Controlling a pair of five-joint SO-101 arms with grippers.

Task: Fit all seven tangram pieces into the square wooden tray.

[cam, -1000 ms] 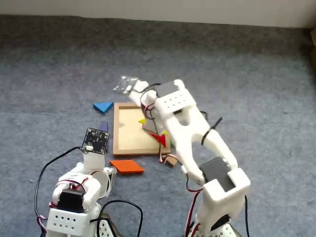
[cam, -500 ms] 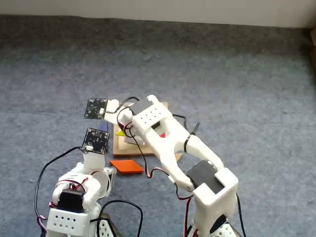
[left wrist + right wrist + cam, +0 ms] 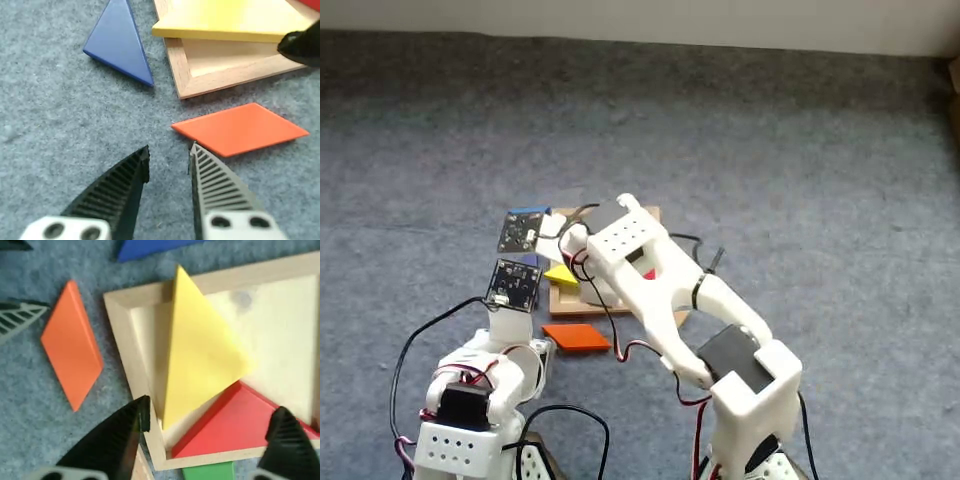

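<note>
Square wooden tray (image 3: 250,277) sits on grey carpet (image 3: 55,125), part filled. Yellow triangle (image 3: 200,350) is in it but not seated: it lies tilted, one corner riding up over the tray rim, the opposite corner meeting the red triangle (image 3: 235,425). Red triangle lies flat inside, tucked into a tray corner. Light tray floor is bare beyond the yellow piece. A green piece (image 3: 207,472) lies outside the tray, just beside the rim by that same corner. Right gripper (image 3: 212,410) hangs over the tray with jaws spread wide, straddling the yellow and red triangles, clamped on nothing; whether either fingertip touches the yellow piece I cannot tell. Orange parallelogram (image 3: 240,129) lies flat on the carpet just beside the tray (image 3: 235,80), not touching it. Blue triangle (image 3: 120,42) is on the carpet near the next side of the tray, also apart from it. Left gripper (image 3: 169,150) sits low over bare carpet, jaws parted a little and empty, one fingertip near the pointed end of the orange parallelogram. From the high view the right arm (image 3: 660,280) lies across most of the tray (image 3: 582,307), with the orange parallelogram (image 3: 577,337) below it and the blue triangle (image 3: 528,212) at its far corner.
</note>
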